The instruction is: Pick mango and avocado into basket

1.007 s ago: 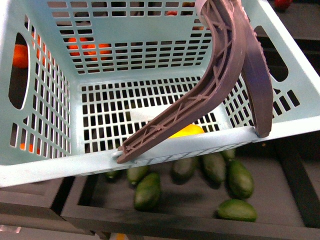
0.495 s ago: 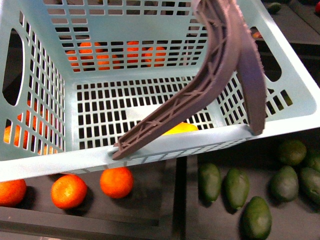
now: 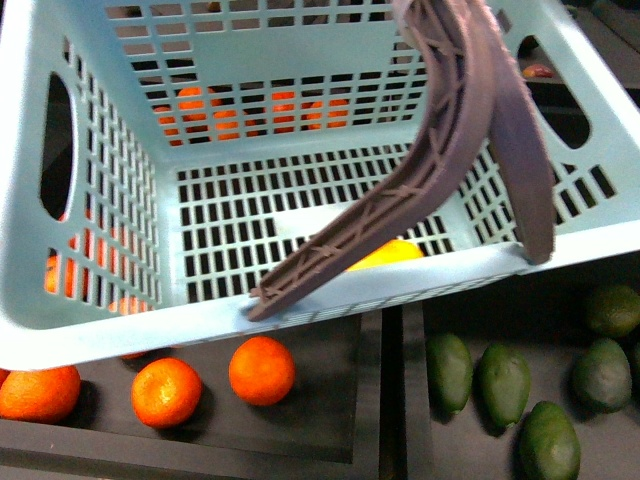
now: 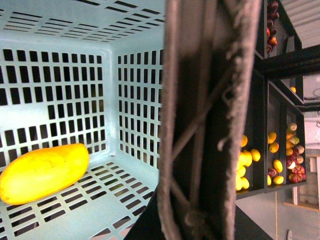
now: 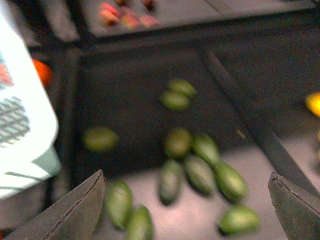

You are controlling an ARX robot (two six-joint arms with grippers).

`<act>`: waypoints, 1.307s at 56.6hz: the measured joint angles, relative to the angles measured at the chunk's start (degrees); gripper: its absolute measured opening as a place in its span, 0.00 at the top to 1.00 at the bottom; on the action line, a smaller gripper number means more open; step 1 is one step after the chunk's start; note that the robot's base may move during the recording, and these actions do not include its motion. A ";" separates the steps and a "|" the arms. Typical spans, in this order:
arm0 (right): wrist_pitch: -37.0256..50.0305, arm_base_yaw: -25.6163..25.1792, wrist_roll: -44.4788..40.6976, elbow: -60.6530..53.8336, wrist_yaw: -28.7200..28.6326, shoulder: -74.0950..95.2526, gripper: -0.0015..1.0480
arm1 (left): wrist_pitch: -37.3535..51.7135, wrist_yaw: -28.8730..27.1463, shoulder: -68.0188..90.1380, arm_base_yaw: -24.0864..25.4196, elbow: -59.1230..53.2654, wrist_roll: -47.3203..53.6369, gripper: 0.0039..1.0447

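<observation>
The mango (image 3: pixel 392 252) lies on the slotted floor of the basket (image 3: pixel 150 335), lower middle of the front view, just behind the near rim and under the brown handle (image 3: pixel 440 170). Avocados (image 3: pixel 504 383) lie outside on the dark tray (image 3: pixel 470 450) at lower right. The right gripper (image 5: pixel 185 182) hangs spread wide, holding nothing; the left gripper's state cannot be told.

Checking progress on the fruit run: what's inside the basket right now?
One mango lies on the basket floor by a corner; nothing else shows inside. In the front view the handle and near rim cover part of the floor.
</observation>
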 joint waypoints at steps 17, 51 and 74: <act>29.33 -15.67 1.49 5.55 -15.19 33.70 0.07 | 0.00 -0.83 0.02 0.04 0.00 -0.11 0.94; 43.04 -8.85 7.41 27.54 -22.97 94.68 0.07 | -0.02 -0.57 0.02 0.24 0.00 -0.13 0.94; 41.77 -7.23 12.94 35.54 -24.24 104.13 0.07 | -0.02 -0.55 0.02 0.28 0.00 -0.17 0.94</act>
